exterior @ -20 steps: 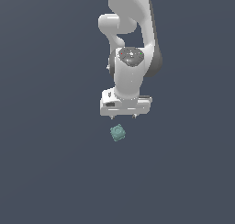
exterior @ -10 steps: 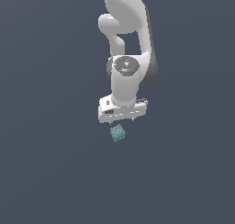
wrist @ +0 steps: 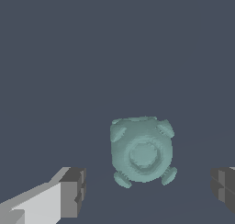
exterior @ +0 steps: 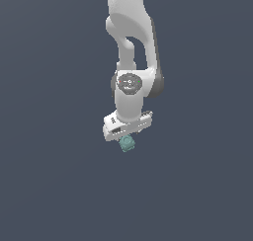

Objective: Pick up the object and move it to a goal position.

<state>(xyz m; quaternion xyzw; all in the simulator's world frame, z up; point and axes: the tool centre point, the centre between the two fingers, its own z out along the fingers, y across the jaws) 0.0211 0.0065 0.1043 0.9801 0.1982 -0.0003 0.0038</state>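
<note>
The object (exterior: pixel 127 143) is a small teal-green block, roughly cube-shaped, with rounded bumps at its corners and a raised ring on the face turned toward the wrist camera (wrist: pixel 142 152). It sits on the plain dark grey counter (exterior: pixel 54 185), a little below the middle of the exterior view and directly under the arm. In that view the top of the block is just overlapped by the lower edge of the white hand (exterior: pixel 127 136); I cannot tell from it whether anything touches the block.

The wrist view settles more. There the block lies in the gap between the two dark grey fingertips (wrist: pixel 73 191), one on each side of it, with bare counter showing between the block and each tip. The hand (wrist: pixel 149 188) is spread wide (far wider than the block) and grips nothing. The block is nearer to the tip with the pale finger body visible behind it than to the other tip, which is cut by the picture's edge.

Above the hand, in the exterior view, the white arm (exterior: pixel 129 47) rises nearly straight up and out of the picture, with a round grey joint cap facing the camera just above the wrist. The hand's wide crossbar is slightly tilted, its end toward the exterior view's right sitting a bit higher.
</note>
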